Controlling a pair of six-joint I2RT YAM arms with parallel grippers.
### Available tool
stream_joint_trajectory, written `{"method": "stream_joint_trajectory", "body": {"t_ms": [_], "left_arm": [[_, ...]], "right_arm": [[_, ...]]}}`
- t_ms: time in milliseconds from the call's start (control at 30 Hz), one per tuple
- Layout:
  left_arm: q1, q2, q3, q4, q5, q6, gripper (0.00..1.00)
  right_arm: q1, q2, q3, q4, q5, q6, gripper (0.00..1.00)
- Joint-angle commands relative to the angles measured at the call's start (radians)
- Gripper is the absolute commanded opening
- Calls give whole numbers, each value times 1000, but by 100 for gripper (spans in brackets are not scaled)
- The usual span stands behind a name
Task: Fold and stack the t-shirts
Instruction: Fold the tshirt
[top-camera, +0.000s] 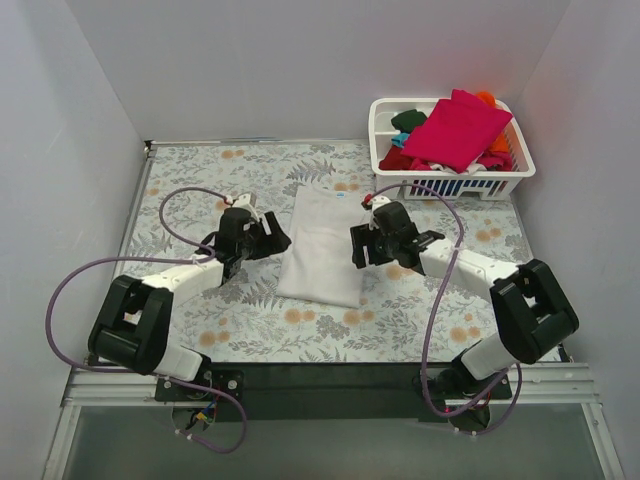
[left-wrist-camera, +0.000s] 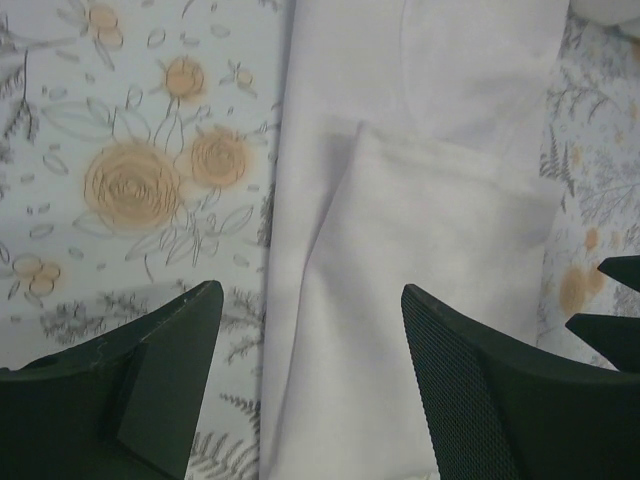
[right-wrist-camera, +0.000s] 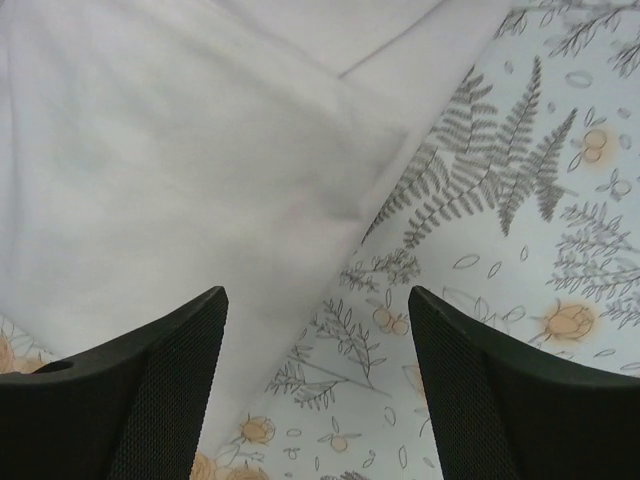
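A white t-shirt (top-camera: 322, 245) lies folded into a long narrow strip in the middle of the table, its layers showing in both wrist views (left-wrist-camera: 420, 230) (right-wrist-camera: 170, 170). My left gripper (top-camera: 272, 235) hangs open over the shirt's left edge (left-wrist-camera: 310, 295), nothing between its fingers. At the shirt's right edge my right gripper (top-camera: 360, 243) is also open and empty (right-wrist-camera: 318, 300). More t-shirts sit heaped in the basket: a magenta one (top-camera: 455, 128) on top, red (top-camera: 400, 160), dark green (top-camera: 408, 120) and orange (top-camera: 487, 99) beneath.
The white slatted basket (top-camera: 452, 185) stands at the back right corner. The floral tablecloth (top-camera: 200, 180) covers the table. White walls enclose the table on the left, back and right. Purple cables loop beside each arm.
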Motion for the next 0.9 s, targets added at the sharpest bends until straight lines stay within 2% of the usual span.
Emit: {"method": "stream_joint_trajectory", "body": {"t_ms": [0,67,367,800,867], "left_arm": [[-8,-101,-76,-82,35,-41,67],[-14,-141,-115,-111,38,-56,67],[-37,-202,-216,-140,67,-94,67],[-72,-158,-261,-142,99,-101,66],[-81,-155,-262,-186,73,-104,66]], "right_arm": [[33,-61,-73,-15,-48,60,67],[62,-95,-101,-15,-86,80,68],[159,-138,-193,-4,-60,183,69],[240,-81,-213,3,-13,249,66],[246,-81,-217,3,-11,254,65]]}}
